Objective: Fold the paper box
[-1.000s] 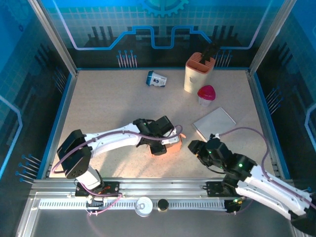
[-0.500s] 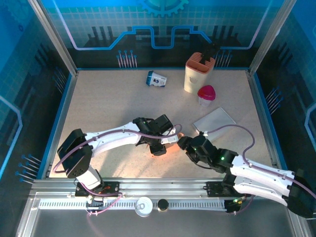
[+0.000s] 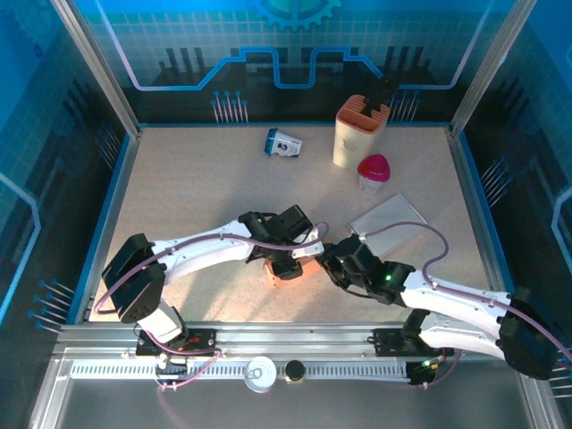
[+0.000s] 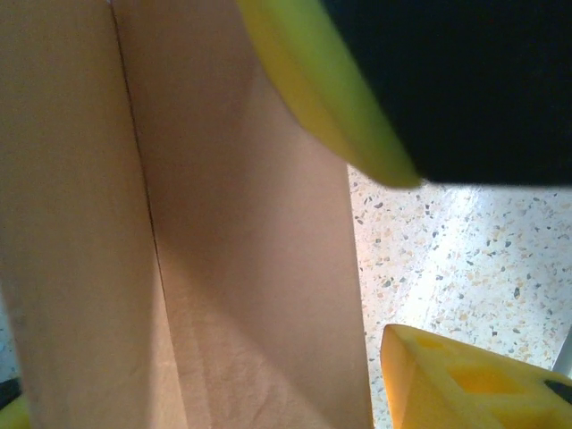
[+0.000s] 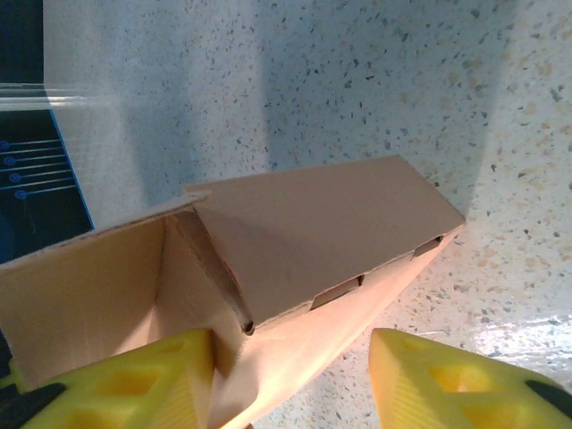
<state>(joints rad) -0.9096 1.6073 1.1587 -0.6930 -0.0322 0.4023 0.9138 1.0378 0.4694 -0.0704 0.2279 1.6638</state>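
The paper box (image 5: 313, 223) lies on the desk (image 3: 197, 179), near the middle, between both arms. The left gripper (image 3: 290, 259) bears on it from above, probably to steady it; whether it is grasping cannot be told. The right gripper (image 5: 290, 349) is part open and closing, jaws straddling a box corner, presumably to fold that end. One second earlier it stood well clear.

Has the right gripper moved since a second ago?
Yes. The right gripper has moved left, away from the grey sheet and up to the paper box.
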